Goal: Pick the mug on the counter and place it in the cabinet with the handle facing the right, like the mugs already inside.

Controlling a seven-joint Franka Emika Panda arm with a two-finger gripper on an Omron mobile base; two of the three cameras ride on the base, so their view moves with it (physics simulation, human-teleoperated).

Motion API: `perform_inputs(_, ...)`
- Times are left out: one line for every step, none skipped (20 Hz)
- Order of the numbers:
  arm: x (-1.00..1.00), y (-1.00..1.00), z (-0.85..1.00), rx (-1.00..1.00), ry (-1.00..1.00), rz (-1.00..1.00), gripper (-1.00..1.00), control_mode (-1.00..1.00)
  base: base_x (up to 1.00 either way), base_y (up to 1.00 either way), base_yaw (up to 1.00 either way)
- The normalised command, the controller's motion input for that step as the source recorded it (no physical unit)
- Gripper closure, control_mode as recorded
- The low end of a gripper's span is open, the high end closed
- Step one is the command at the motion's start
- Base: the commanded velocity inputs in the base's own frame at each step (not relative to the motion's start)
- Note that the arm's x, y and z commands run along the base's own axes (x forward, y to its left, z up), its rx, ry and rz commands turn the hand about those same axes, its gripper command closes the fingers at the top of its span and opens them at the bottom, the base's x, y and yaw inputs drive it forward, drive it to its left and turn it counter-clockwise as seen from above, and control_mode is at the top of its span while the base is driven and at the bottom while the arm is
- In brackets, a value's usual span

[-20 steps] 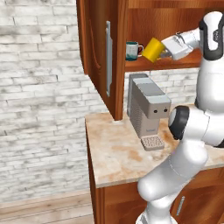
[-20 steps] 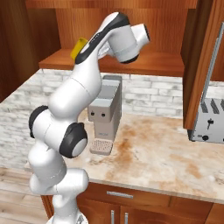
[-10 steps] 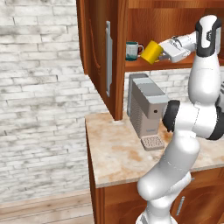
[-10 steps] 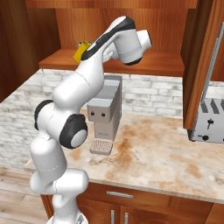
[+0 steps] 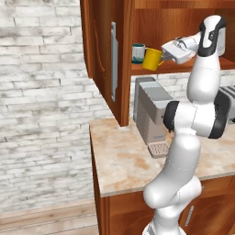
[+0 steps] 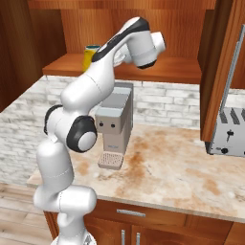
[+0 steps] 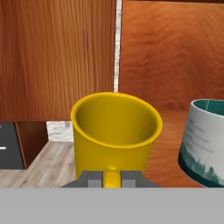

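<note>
Cabinet (image 5: 103, 69) hangs on the brick wall (image 5: 41, 105) above the counter (image 5: 124, 160), door (image 5: 117, 64) swung open toward the camera with its long silver handle (image 5: 113, 62) on the front edge. Counter is a tan marbled slab over wooden base cabinets (image 6: 143, 227). In the right base view the shelf (image 6: 158, 69) runs across the back, with a second open door (image 6: 225, 72) at the right. Arm (image 5: 193, 124) rises from below the countertop, in front of the counter, and reaches up to the shelf's front edge. Coffee machine (image 5: 153, 117) stands at the back of the counter under the shelf, drip tray toward the front. Toaster (image 6: 228, 131) sits at the counter's right end, near the back. Gripper (image 5: 166, 54) is level with the shelf, at its front edge, jaws closed on the handle (image 7: 111, 178) of the mug (image 5: 152, 58); in the hand view the yellow handle sits pinched between the two fingertips (image 7: 92, 179). Mug is upright, mouth up, at the front edge of the shelf toward its left end, handle pointing right toward the gripper in the left base view; can't tell if its base touches the shelf. Teal-and-white mug (image 5: 138, 52) stands on the shelf just behind and left of it, close but apart. In the right base view only a strip of the yellow mug (image 6: 89, 56) shows behind the arm.
</note>
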Motion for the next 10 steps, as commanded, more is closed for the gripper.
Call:
perform_inputs(0.2, 0.0, 0.0, 0.0, 0.0, 0.02, 1.0, -1.0, 0.0, 0.0, 0.0)
perform_inputs(0.18, 0.0, 0.0, 0.0, 0.0, 0.02, 1.0, -1.0, 0.0, 0.0, 0.0)
perform_inputs(0.17, 0.0, -0.01, 0.0, 0.0, 0.02, 1.0, -1.0, 0.0, 0.0, 0.0)
perform_inputs(0.14, 0.0, -0.01, 0.0, 0.0, 0.02, 1.0, -1.0, 0.0, 0.0, 0.0)
perform_inputs(0.17, 0.0, 0.0, -0.01, 0.0, 0.0, 1.0, -1.0, 0.0, 0.0, 0.0)
perform_inputs(0.24, 0.0, 0.0, 0.0, 0.0, 0.0, 1.0, -1.0, 0.0, 0.0, 0.0)
perform_inputs(0.29, 0.0, 0.0, 0.0, 0.0, 0.0, 1.0, -1.0, 0.0, 0.0, 0.0)
perform_inputs(0.32, 0.0, 0.0, 0.0, 0.0, 0.0, 1.0, -1.0, 0.0, 0.0, 0.0)
perform_inputs(0.33, 0.0, 0.0, 0.0, 0.0, 0.0, 1.0, -1.0, 0.0, 0.0, 0.0)
perform_inputs(0.35, 0.0, 0.04, 0.0, 0.0, -0.01, 1.0, -1.0, 0.0, 0.0, 0.0)
